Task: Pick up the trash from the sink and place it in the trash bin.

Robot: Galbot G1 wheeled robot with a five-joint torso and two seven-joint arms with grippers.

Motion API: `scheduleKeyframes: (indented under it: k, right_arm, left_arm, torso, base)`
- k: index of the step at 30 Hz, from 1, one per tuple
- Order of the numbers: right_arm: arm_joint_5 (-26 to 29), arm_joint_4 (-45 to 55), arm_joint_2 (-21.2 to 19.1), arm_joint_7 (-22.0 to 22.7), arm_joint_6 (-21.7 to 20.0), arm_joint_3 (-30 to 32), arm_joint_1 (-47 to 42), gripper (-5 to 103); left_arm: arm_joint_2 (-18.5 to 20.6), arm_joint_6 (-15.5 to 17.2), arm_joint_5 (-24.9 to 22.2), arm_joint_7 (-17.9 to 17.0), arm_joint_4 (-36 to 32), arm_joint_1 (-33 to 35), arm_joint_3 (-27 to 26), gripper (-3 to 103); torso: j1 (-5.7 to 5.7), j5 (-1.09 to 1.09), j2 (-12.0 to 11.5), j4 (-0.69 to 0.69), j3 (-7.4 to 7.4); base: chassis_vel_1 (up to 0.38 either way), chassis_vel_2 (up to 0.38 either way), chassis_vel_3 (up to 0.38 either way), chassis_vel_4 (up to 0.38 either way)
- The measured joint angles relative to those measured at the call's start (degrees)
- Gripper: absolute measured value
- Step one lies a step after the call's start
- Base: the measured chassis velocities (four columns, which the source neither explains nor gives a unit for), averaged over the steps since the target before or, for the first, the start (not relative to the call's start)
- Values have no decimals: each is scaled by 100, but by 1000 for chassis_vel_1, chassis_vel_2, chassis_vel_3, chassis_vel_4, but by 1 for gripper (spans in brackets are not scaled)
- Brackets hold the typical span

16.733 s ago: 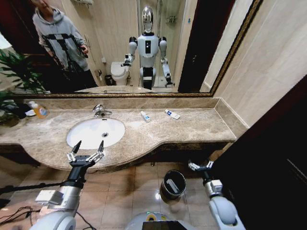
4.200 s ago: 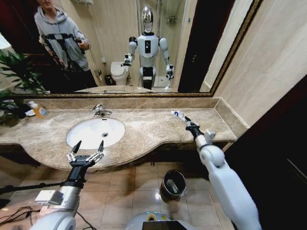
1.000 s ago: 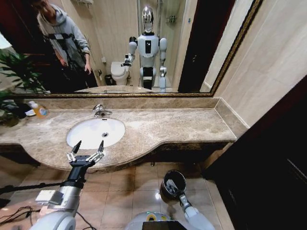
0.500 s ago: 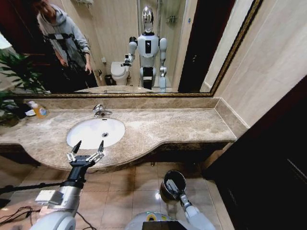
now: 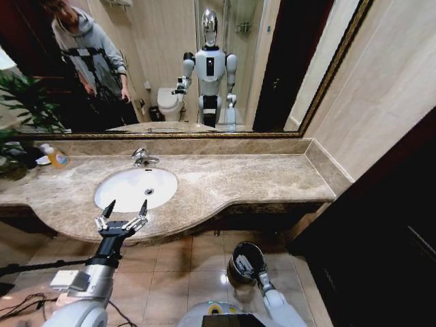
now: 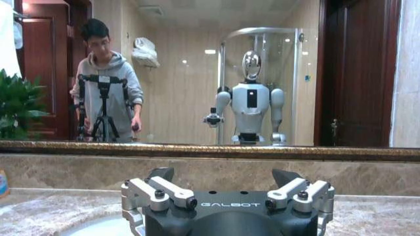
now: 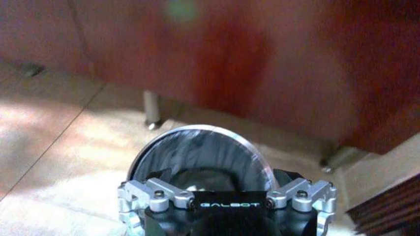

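- Our right end effector (image 5: 253,268) hangs low over the floor at the mouth of the bin (image 5: 240,253); in the right wrist view the bin's rim (image 7: 196,130) lies just ahead of it, and its fingers are spread wide.
- The bin stands on the tiled floor (image 5: 197,272) under the tabletop (image 5: 259,178) edge, with cabinet legs (image 7: 151,109) and a dark wooden front (image 7: 262,59) close behind it.
- Our left end effector (image 5: 121,216) hovers with fingers spread wide, holding nothing, before the tabletop edge in front of the sink (image 5: 135,188).
- Around the sink: a faucet (image 5: 142,157) behind it, an orange bottle (image 5: 54,157) and a plant (image 5: 20,109) to the far left, a mirror (image 5: 170,68) above.
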Motion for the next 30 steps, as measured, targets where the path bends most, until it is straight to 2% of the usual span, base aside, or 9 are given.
scheduleKeyframes:
  k: [1,3,4,9,16,20,22,28,30]
  right_arm:
    - [193,490,-49,12,-184,9,-198,100]
    - [257,662,-64,13,-252,12,-267,100]
    - [394,1111,-91,37,-369,38,-441,100]
    - [699,2191,-131,206,-350,238,-927,100]
    - [1170,3405,-232,174,-232,531,-1461,100]
    - [1384,4563,-103,123,-169,901,-1837,100]
    - [1415,4715,-84,120,-175,929,-1895,100]
    - [1549,6222,65,55,-302,1211,-2384,100]
    - [1585,6422,77,43,-340,1247,-2447,100]
  left_arm:
    - [0,0,0,0,0,0,0,100]
    - [0,0,0,0,0,0,0,100]
    - [0,0,0,0,0,0,0,100]
    - [0,0,0,0,0,0,0,100]
    - [0,0,0,0,0,0,0,100]
    - [0,0,0,0,1,0,0,100]
    - [0,0,0,0,0,0,0,100]
    - [0,0,0,0,0,0,0,100]
    - [0,0,0,0,0,0,0,100]
  torso:
    - [0,1,0,1,0]
    - [0,0,0,0,0]
    - [0,0,0,0,0]
    - [0,1,0,0,0]
    - [0,0,0,0,0]
    - [0,0,0,0,0]
    - [0,0,0,0,0]
    - [0,0,0,0,0]
    - [0,-1,0,0,0]
  base:
    - [0,0,0,0]
    - [0,0,0,0]
    - [0,0,0,0]
    - [0,0,0,0]
    - [0,0,0,0]
    - [0,0,0,0]
    - [0,0,0,0]
    - [0,0,0,0]
    - [0,0,0,0]
